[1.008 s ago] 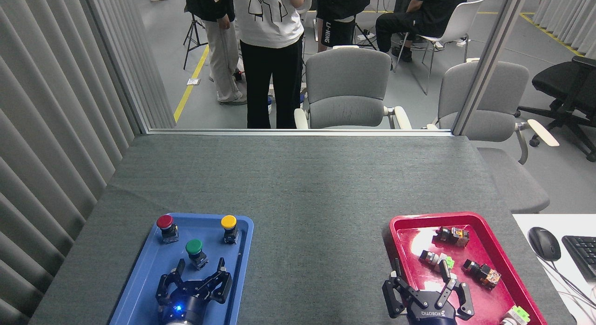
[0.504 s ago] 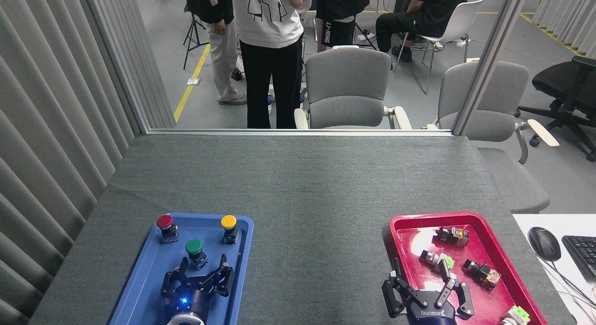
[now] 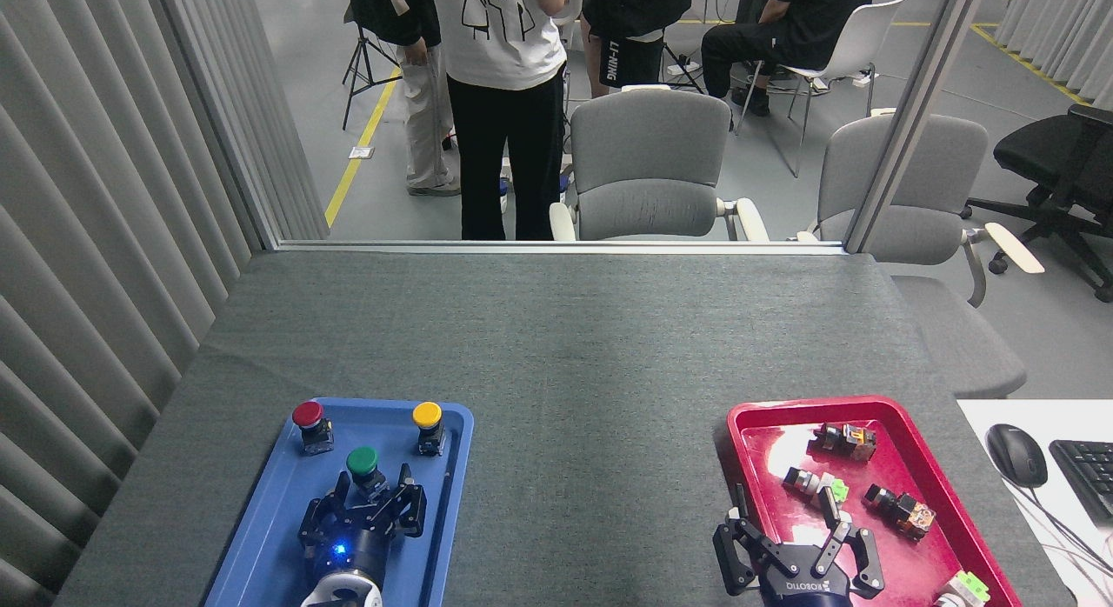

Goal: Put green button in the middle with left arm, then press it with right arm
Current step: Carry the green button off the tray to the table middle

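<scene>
- Green button (image 3: 362, 461) sits in the blue tray (image 3: 261, 537), not yet moved to the middle (image 3: 600, 433).
- Left gripper (image 3: 372, 488) fingers flank its base, apparently not yet pinching.
- Right gripper (image 3: 796, 537), fingers spread, waits above the red tray (image 3: 948, 494); pressing remains.

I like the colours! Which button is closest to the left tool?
The green button, right at the left tool; the red button and yellow button stand farther back.

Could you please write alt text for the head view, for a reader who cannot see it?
The left pincer reaches around the green button in a blue tray, beside red and yellow buttons. The right pincer hangs open over a red tray of switch parts; the grey tabletop between is bare.
</scene>
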You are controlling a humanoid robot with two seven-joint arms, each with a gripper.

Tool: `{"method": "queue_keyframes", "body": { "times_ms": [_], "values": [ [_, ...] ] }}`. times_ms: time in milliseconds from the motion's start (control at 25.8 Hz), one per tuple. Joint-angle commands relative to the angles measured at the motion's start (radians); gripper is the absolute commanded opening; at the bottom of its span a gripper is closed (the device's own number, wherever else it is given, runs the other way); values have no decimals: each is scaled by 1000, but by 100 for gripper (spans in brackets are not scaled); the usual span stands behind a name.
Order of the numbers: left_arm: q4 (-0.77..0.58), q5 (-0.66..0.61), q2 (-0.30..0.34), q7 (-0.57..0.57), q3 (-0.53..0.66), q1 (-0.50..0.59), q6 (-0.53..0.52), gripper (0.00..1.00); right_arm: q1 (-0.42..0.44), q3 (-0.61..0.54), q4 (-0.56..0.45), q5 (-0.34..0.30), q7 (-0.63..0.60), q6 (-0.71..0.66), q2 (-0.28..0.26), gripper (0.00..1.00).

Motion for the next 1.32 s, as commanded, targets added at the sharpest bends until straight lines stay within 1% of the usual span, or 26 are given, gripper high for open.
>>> {"method": "queue_keyframes", "body": {
  "times_ms": [0,39,116,155,271,349,426,504,543,581,620,659,736,853,930,969,1047,1124,1163,1279],
  "values": [
    [21,-3,0,1,2,-2,-1,34,1,0,0,-2,2,0,-1,99],
    [25,-11,0,3,0,-2,-2,23,1,0,0,-2,2,0,-1,99],
    [25,-20,3,26,-3,0,-17,5,-1,0,0,0,2,0,-1,99],
    [19,-20,8,52,-3,6,-33,0,-1,0,0,0,2,0,-1,99],
    [11,-17,23,126,-1,18,-145,0,-1,0,0,0,0,0,-1,99],
    [-22,-5,47,156,0,35,-201,0,1,0,0,0,0,-2,-1,99],
    [-136,-5,78,204,-1,82,-269,0,1,1,0,0,0,-8,-1,99],
    [-294,-15,129,233,-12,156,-367,0,-1,0,0,0,2,-8,-1,99],
    [-360,-21,149,239,-37,184,-416,0,-1,0,0,0,2,-8,-1,99],
    [-410,-31,169,239,-95,205,-448,0,-1,0,0,0,2,-8,-1,99],
    [-438,-54,184,239,-164,216,-453,0,-1,0,0,0,2,-8,-1,99],
    [-440,-89,181,232,-224,214,-444,0,-1,0,0,0,2,-8,-3,99],
    [-403,-127,150,196,-316,187,-433,0,-1,0,0,0,2,-8,-3,99],
    [-280,-136,57,109,-394,82,-435,0,-1,0,0,0,2,-6,-3,99],
    [-150,-141,-6,74,-417,10,-428,0,-1,0,0,0,2,-6,-4,99],
    [-65,-144,-48,61,-420,-36,-421,0,-2,0,0,0,2,-6,-4,99],
    [90,-144,-103,57,-423,-120,-413,0,-2,0,0,0,2,-6,-7,99],
    [180,-141,-134,61,-422,-163,-404,0,-2,0,0,-2,2,-6,-10,99],
    [205,-141,-147,67,-422,-172,-387,0,-2,0,0,-2,2,-6,-12,99],
    [219,-143,-155,67,-428,-177,-270,0,1,0,0,-3,0,-5,-14,99]
  ]
}}
